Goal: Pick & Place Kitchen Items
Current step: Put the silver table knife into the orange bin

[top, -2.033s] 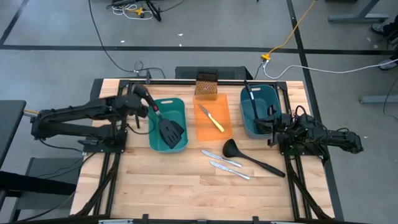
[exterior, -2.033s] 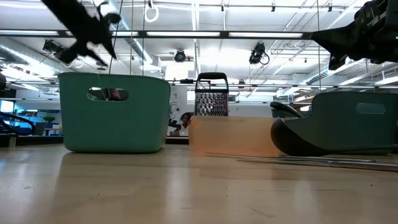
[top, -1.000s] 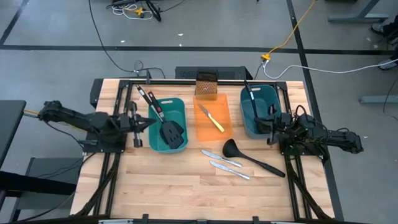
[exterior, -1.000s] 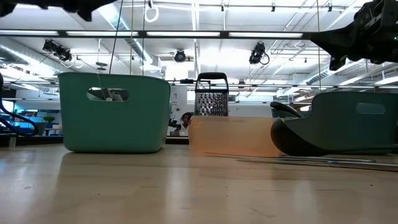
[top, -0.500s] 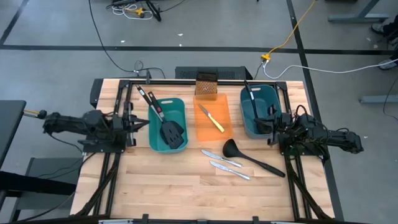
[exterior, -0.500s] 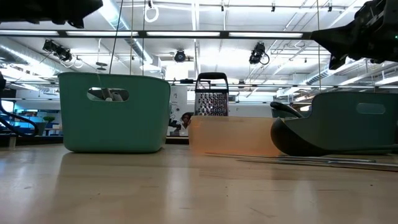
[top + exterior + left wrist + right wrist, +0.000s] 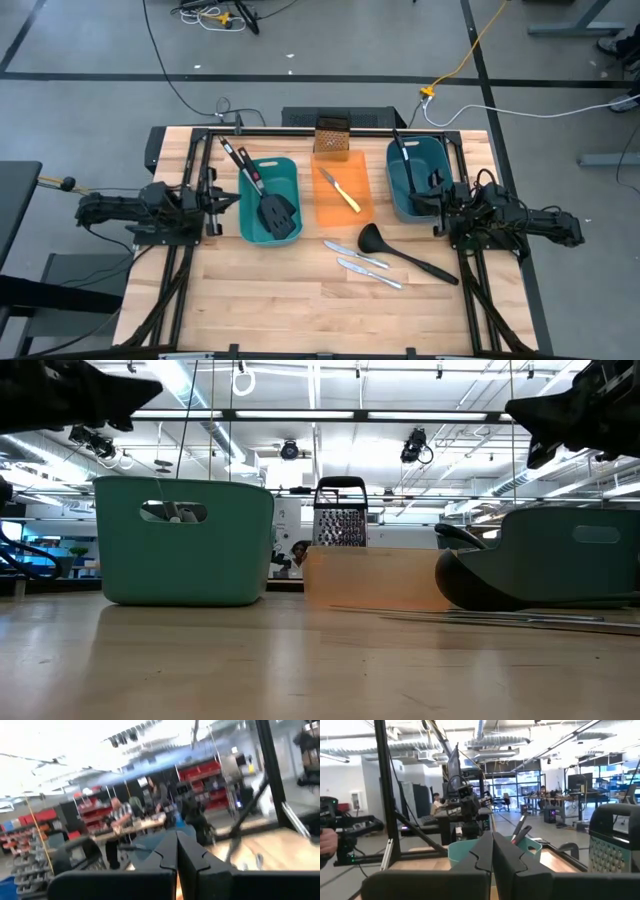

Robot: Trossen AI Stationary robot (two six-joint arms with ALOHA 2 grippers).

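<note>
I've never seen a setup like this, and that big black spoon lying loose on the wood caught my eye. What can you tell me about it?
It is a black ladle, plastic by its matte look, lying flat on the wooden table. Its round bowl points toward the orange tray, and the long straight handle runs diagonally toward the right arm's side. Two silver table knives lie close beside the bowl; whether they touch cannot be told. No gripper holds it.

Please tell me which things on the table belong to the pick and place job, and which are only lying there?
Job: two spatulas, ladle, second ladle, two table knives, yellow-handled knife, teal tubs.

Only there: grater, orange tray.
</note>
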